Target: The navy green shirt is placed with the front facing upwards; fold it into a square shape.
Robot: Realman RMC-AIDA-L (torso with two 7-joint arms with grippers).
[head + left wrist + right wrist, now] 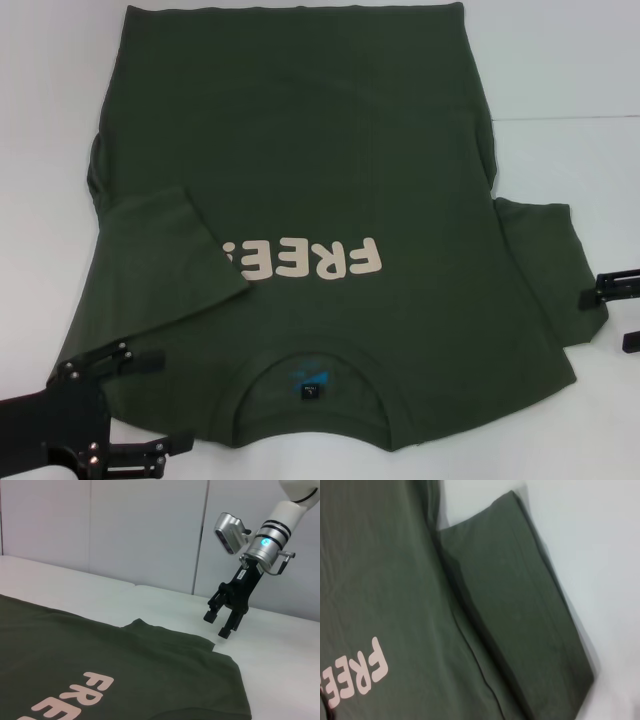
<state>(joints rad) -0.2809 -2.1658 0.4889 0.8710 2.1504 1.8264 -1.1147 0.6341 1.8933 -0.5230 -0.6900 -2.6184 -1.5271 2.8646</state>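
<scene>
Your left gripper (150, 400) is matte black, flat plates studded with small silver screws; your right gripper (222, 625), beside the navy green shirt (300, 180), has black fingers under a silver wrist with black bands, a glowing blue light, a silver camera pod.

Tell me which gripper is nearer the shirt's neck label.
Left. The left gripper sits beside the collar near the neck label; the right gripper is off the far sleeve.

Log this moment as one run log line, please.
shirt: front up, left sleeve folded in, right sleeve flat | left gripper: open at collar-side corner | right gripper: open beside right sleeve
</scene>
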